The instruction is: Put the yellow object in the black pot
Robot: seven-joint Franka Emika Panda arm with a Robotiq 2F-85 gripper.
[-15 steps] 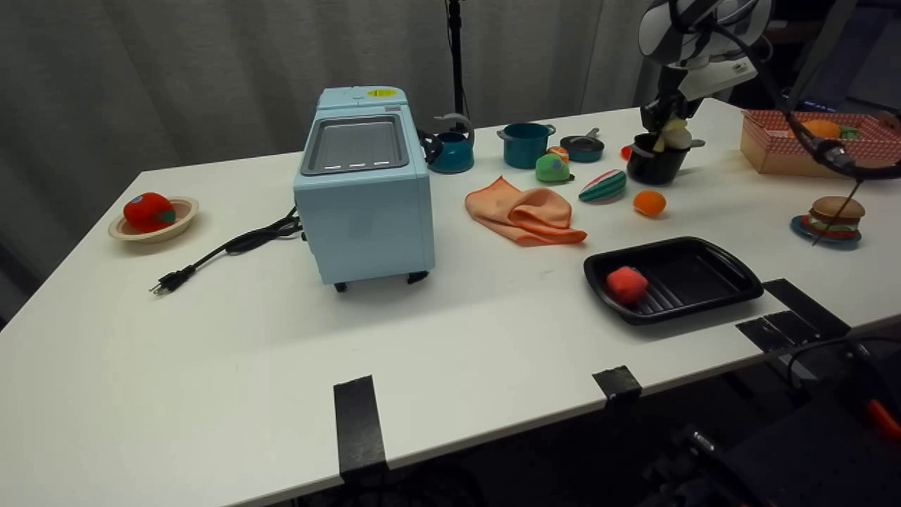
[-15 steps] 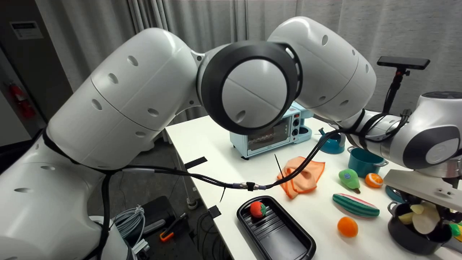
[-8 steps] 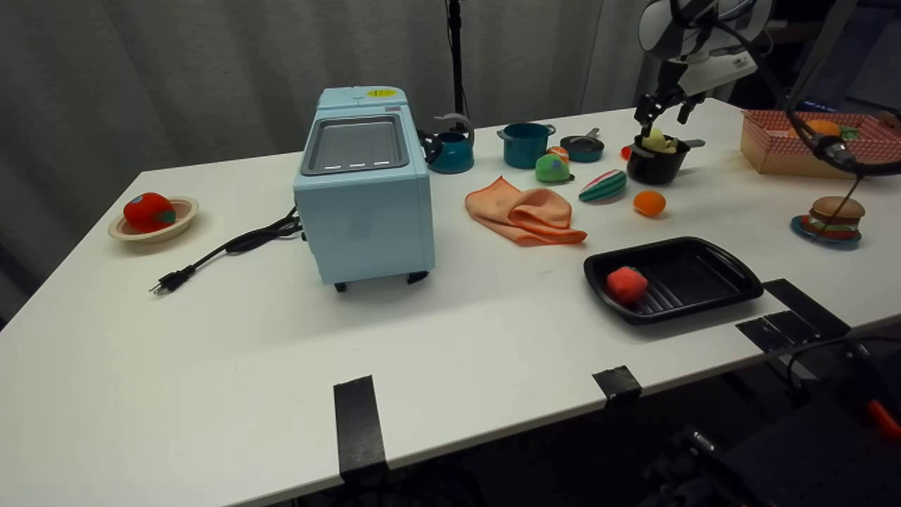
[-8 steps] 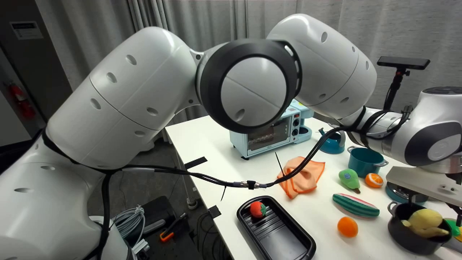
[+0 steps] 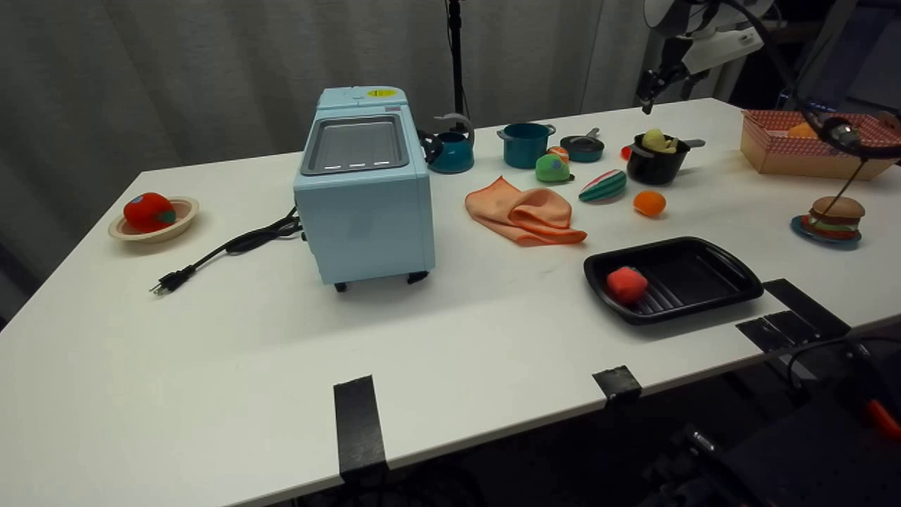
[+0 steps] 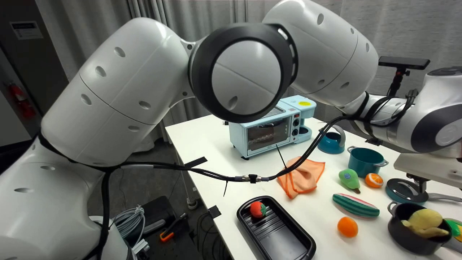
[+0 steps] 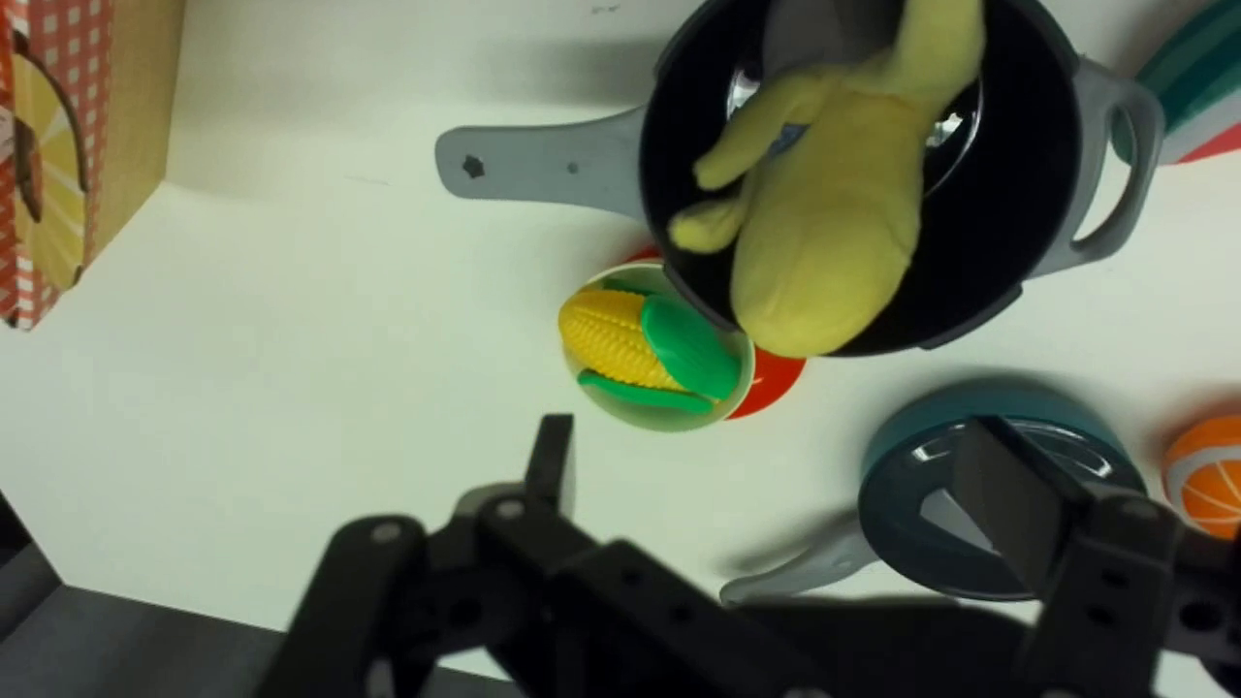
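The yellow object [image 7: 834, 233] is a soft, pale yellow toy with limb-like parts, lying inside the black pot [image 7: 1028, 213]. Part of it rises above the rim in both exterior views, where the yellow object [image 6: 425, 220] sits in the black pot [image 6: 402, 231]. My gripper [image 7: 776, 431] is open, its fingers wide apart and nothing between them. In an exterior view the gripper [image 5: 666, 102] hangs above the pot, apart from the yellow object.
Beside the pot stands a small bowl with toy corn [image 7: 616, 339]. A lidded teal pan [image 7: 902, 514] lies below one finger. Nearby are a checkered basket [image 5: 788, 158], a toy watermelon slice [image 6: 355, 206], an orange ball [image 6: 347, 226] and a black tray [image 6: 278, 242].
A second ago the gripper was down at the pot around the yellow object. Its fingers have opened, the yellow object has settled in the pot, and the gripper has risen clear.
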